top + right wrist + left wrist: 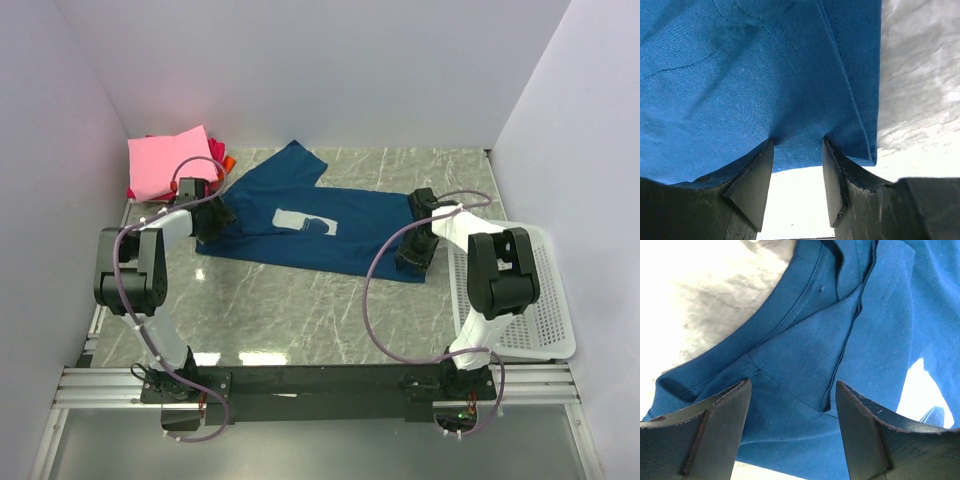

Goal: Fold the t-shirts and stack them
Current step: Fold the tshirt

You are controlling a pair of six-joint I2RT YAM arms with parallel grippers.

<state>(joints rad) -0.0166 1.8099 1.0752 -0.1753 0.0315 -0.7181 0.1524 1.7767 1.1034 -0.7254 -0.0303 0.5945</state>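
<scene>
L gripper [212,218] is seen w/ fingers set wide apart, lowered over the neck end of the dark blue t-shirt [360,232]; in the L wrist view [792,385] the ribbed collar and a folded seam are framed between the two dark pads, and nothing is clamped. R gripper [414,256] is placed at the opposite, hem end; in the R wrist view [797,142] its fingers are held apart w/ a narrower gap, the stitched hem reaching to the fingertips and pale table showing below it, so no closed pinch can be made out. Marble-pattern table [300,320] is covered across its middle by the blue shirt, which is spread flat, approx. left-to-right, w/ one sleeve pointed toward the back wall. White mesh basket [530,300] is set at the right edge, just beside the R arm. Folded pink shirt [165,162] is stacked in the far-left corner, w/ an orange one [228,160] poking out at its right side. White print [303,222] is shown on the blue shirt's chest; any lettering is too small to be read.
</scene>
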